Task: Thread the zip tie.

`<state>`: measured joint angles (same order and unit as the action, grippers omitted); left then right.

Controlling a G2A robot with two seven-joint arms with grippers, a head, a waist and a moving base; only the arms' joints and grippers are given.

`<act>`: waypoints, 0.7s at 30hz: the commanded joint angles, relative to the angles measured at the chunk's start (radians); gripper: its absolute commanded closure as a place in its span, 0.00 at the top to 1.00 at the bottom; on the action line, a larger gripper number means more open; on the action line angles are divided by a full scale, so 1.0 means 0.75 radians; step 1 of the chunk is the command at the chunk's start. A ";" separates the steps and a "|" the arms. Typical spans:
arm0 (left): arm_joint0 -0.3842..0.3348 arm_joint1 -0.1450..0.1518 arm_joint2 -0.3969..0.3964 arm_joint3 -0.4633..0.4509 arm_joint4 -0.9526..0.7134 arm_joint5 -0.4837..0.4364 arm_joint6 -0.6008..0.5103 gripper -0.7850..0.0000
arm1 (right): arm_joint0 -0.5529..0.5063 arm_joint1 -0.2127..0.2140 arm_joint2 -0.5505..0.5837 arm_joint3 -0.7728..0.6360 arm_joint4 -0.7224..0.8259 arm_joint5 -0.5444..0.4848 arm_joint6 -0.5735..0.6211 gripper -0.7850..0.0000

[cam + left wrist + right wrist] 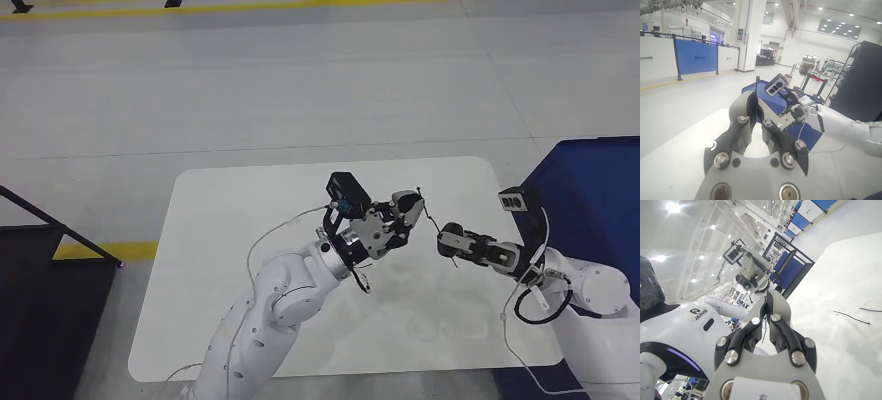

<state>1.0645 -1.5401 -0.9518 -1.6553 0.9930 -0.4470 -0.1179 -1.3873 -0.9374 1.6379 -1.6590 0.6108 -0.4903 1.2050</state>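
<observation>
Both grippers hover above the white table (230,300), facing each other a short way apart. My left gripper (755,95) is shut on a thin black zip tie (756,85), whose head end sticks up past the fingertips. My right gripper (768,297) is shut on the same tie's strap (764,332), and its loose tail hangs between the fingers. In the top view the zip tie (430,218) curves from the left gripper (408,208) across to the right gripper (447,240).
Two spare black zip ties (851,317) (870,309) lie flat on the table. A blue cabinet (590,200) stands at the table's right edge, behind the right arm. The left half of the table is bare.
</observation>
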 commanded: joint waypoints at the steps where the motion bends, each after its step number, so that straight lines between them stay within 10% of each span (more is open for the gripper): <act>1: -0.003 0.000 0.005 0.004 0.002 0.005 0.003 0.00 | -0.002 0.000 -0.002 -0.002 -0.008 -0.005 0.000 0.00; 21: 0.015 0.010 -0.001 -0.022 -0.002 0.015 0.016 0.00 | -0.023 0.002 0.001 -0.033 -0.016 -0.016 -0.006 0.00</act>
<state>1.0766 -1.5327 -0.9529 -1.6719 0.9915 -0.4356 -0.1108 -1.4046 -0.9357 1.6387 -1.6840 0.5995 -0.5023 1.2010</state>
